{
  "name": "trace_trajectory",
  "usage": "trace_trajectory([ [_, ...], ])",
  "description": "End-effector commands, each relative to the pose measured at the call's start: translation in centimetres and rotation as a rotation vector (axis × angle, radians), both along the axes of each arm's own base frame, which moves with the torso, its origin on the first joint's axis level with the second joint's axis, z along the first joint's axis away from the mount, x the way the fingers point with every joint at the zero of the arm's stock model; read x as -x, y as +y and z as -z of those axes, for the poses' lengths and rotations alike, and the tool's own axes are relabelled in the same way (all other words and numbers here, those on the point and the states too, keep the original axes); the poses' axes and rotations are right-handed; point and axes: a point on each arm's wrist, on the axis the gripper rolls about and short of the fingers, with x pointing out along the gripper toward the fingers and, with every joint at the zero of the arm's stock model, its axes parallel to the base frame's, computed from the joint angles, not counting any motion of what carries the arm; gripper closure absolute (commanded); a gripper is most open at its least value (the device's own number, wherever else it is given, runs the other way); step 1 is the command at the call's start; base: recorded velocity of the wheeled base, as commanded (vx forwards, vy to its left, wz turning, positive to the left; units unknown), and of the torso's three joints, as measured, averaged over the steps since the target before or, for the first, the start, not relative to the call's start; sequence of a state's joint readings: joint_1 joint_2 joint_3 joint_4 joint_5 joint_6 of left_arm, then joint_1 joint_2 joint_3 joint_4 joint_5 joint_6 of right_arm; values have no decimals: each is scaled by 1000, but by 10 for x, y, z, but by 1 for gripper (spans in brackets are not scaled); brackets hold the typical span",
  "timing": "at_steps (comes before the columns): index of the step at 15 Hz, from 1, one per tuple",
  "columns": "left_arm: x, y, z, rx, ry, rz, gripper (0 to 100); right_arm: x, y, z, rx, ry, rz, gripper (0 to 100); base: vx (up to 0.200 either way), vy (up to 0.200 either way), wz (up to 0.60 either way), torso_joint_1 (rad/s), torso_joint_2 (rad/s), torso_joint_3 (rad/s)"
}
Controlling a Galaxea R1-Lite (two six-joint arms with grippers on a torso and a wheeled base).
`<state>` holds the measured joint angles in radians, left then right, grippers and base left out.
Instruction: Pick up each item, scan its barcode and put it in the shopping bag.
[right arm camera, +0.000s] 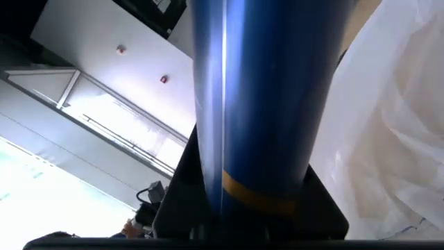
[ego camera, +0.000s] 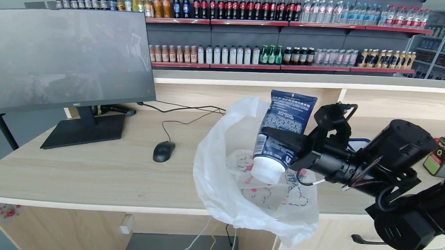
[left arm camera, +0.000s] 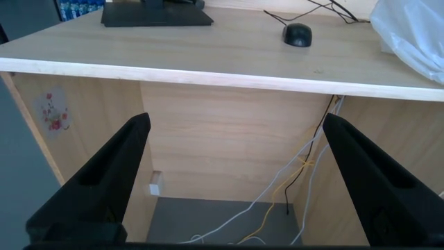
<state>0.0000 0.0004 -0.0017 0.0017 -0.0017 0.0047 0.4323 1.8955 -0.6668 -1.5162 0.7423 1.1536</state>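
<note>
The right tool (ego camera: 283, 141) is clenched on one blue tube (ego camera: 288, 113), grasping it around the lower part of its body. The tube stands almost upright and a little tilted, with its one white cap (ego camera: 267, 170) pointing down. It hangs in the air over the open mouth of one white plastic bag (ego camera: 213, 166) and does not touch it. The bag sits at the front edge of the tabletop (ego camera: 92, 172), and part of it hangs over this edge.

The left tool (left arm camera: 236, 118) is released. Its two fingers (left arm camera: 111, 173) are spread wide apart with nothing between them. It is slightly higher than the tabletop edge and faces the open space under it.

On the tabletop there are also one monitor (ego camera: 67, 58), one mouse (ego camera: 164, 151) and, at the far right, one bottle (ego camera: 444, 155).
</note>
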Motion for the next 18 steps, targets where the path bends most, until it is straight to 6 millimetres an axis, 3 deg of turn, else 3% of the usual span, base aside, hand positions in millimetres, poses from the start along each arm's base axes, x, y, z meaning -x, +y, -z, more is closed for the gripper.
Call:
trace_trajectory([
  [1, 0, 0, 0, 0, 0, 0, 0, -17, -15, 2, 5, 12, 1, 100, 0, 0, 0, 0, 0, 0],
  [4, 0, 0, 0, 0, 0, -2, 0, -29, -25, 14, 17, 88, -48, 100, 0, 0, 0, 0, 0, 0],
  [9, 0, 0, 0, 0, 0, 0, 0, -26, -14, 23, 24, 114, -77, 100, 0, 0, 0, 0, 0, 0],
  [15, 0, 0, 0, 0, 0, 0, 0, -32, -6, 23, 22, 95, -90, 100, 0, 0, 0, 0, 0, 0],
  [18, 0, 0, 0, 0, 0, 0, 0, -25, -3, 15, 19, 68, -98, 100, 0, 0, 0, 0, 0, 0],
])
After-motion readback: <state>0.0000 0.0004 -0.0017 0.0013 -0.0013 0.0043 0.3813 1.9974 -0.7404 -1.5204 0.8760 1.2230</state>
